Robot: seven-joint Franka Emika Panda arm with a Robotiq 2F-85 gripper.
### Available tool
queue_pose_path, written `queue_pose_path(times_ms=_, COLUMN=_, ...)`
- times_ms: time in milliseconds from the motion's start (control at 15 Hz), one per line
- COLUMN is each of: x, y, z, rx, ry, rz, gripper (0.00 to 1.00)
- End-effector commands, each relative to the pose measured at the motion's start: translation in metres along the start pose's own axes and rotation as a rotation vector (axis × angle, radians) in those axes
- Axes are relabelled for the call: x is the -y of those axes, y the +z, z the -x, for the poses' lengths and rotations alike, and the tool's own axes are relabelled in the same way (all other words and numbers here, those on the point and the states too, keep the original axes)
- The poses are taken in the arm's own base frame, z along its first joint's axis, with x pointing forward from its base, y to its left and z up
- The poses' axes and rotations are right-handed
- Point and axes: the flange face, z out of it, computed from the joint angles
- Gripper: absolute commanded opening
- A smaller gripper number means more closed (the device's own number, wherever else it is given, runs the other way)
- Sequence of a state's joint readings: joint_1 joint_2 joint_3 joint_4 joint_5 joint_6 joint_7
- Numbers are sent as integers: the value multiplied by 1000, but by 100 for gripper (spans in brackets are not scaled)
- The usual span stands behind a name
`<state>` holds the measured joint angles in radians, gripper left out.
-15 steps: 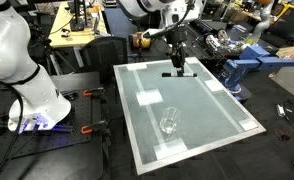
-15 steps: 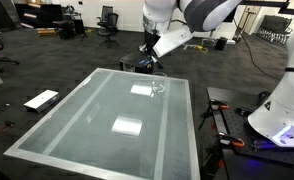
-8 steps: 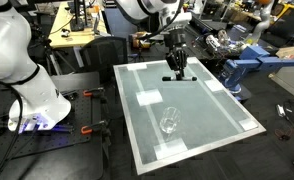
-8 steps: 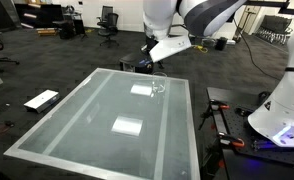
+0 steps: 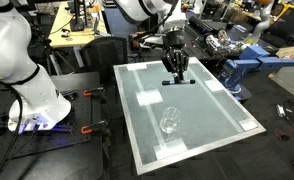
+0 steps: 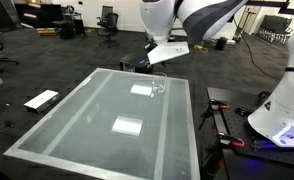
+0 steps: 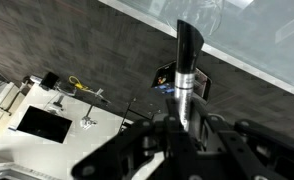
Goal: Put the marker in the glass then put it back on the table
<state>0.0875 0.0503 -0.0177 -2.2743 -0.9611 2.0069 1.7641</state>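
Over the table [image 5: 202, 115] in an exterior view, the gripper [image 5: 175, 76] hangs well apart from the upright glass [image 5: 169, 123]. In an exterior view the glass [image 6: 158, 87] stands on the table near the arm's end. At the wrist, the fingers [image 7: 222, 140] are clamped on the marker [image 7: 189, 55], which juts out beyond them.
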Motion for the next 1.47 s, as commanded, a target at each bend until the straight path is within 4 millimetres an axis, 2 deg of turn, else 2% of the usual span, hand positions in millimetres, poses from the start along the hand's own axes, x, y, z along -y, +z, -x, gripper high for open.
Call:
queue_pose_path(times_ms=0, x=8, y=6, z=1, rx=-51, ry=71, rz=62, gripper=5)
queue_pose_path(times_ms=733, x=25, y=39, z=17, rx=-166, ry=296, rz=178, gripper=5)
queue_pose_path(times_ms=1400, x=33, y=75, z=28, rx=-200, ry=389, rz=272, gripper=5)
